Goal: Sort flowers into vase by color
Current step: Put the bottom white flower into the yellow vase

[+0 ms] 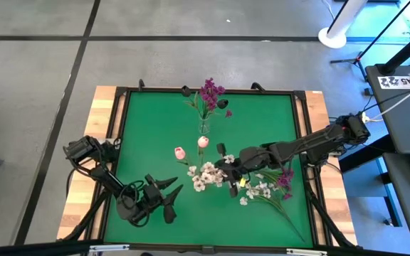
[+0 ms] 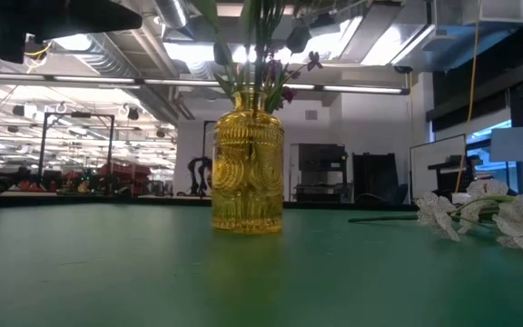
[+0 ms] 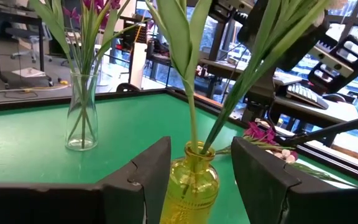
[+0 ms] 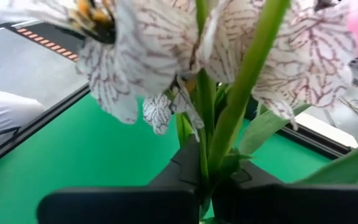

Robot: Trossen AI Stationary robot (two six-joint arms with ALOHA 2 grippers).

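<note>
Two vases are standing on the green table (image 1: 262,128): a clear glass vase (image 1: 204,126) in the upper centre of the high view, holding magenta-purple flowers (image 1: 210,92), and a yellow ribbed vase (image 2: 247,173) at the centre of the low view, with green stems rising from its mouth. The right gripper (image 1: 228,173) is reaching in from the right of the high view to just below centre, its fingers pinched shut on the green stem of a white blossom spray (image 4: 166,56), whose veined petals are filling the top of the right wrist view. Two pink tulip buds (image 1: 191,147) are showing just above that spray in the high view. More white and magenta flowers (image 1: 269,186) are lying on the table at lower right. The left gripper (image 1: 169,193) is waiting at lower left with its fingers (image 3: 145,177) spread apart, gripping nothing.
</note>
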